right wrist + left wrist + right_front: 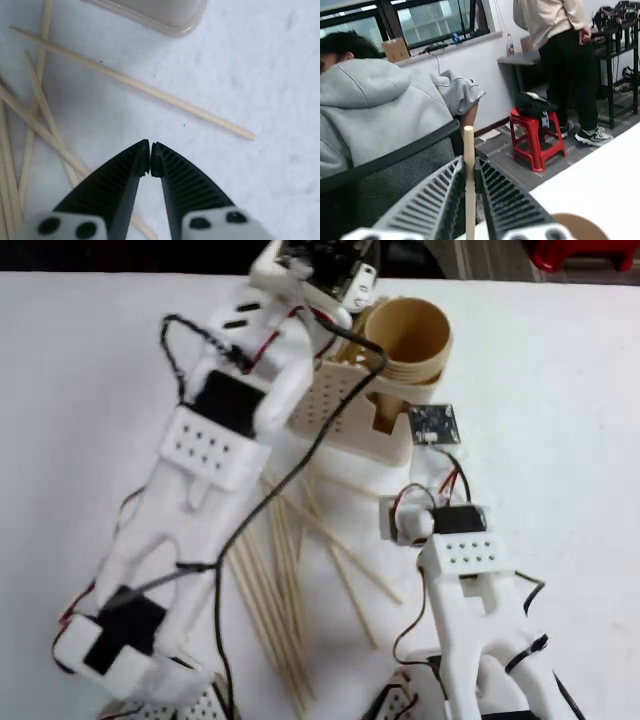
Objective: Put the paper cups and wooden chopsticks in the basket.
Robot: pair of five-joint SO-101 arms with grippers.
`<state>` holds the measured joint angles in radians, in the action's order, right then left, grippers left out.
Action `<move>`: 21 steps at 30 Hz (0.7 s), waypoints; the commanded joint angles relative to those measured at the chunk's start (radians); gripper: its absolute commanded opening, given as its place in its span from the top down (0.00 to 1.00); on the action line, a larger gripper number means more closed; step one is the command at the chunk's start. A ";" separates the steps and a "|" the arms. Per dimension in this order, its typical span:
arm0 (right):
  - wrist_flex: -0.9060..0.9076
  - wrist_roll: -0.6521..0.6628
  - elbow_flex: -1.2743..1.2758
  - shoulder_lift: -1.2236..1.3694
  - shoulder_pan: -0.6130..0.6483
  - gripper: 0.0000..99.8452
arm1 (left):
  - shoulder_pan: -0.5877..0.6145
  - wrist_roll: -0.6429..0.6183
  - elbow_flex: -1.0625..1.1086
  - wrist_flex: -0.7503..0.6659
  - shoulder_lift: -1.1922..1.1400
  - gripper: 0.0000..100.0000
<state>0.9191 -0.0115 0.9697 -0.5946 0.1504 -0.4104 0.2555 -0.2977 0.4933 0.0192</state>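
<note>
The left gripper (469, 161) is pinched on a single pale wooden chopstick (468, 137). It stands upright between the ribbed dark fingers (440, 195), its blunt end poking above them. In the high view the left arm (215, 450) lies stretched across the white table (560, 440) to the white perforated plastic basket (325, 400) at the far side. A stack of tan paper cups (410, 335) sits upright in that basket, mouth facing up. A curve of tan rim also shows just under the left gripper in its wrist view. The right gripper (150, 150) hangs low over the table with its fingertips pressed together and nothing between them. Near it one loose chopstick (150, 90) lies slantwise, close to the basket's corner. A scattered bundle of wooden chopsticks (285, 580) lies on the table between the two arms.
</note>
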 commanded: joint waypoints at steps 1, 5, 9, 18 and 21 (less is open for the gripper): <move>-0.019 0.003 -0.006 -0.019 -0.005 0.98 | -0.007 -0.008 -0.038 0.052 -0.007 0.97; -0.019 0.003 -0.006 -0.019 -0.005 0.98 | -0.004 -0.008 -0.038 0.204 0.036 0.85; -0.019 0.003 -0.006 -0.019 -0.007 0.98 | 0.062 0.000 -0.038 0.402 0.116 0.84; -0.019 0.003 -0.006 -0.025 -0.007 0.98 | 0.272 0.002 -0.029 0.784 0.344 0.84; -0.018 0.003 -0.008 -0.027 -0.005 0.98 | 0.328 0.002 -0.029 0.896 0.424 0.84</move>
<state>0.9191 -0.0115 0.9697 -0.5946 0.1504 -0.1527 0.2555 -0.2977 1.2605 0.3107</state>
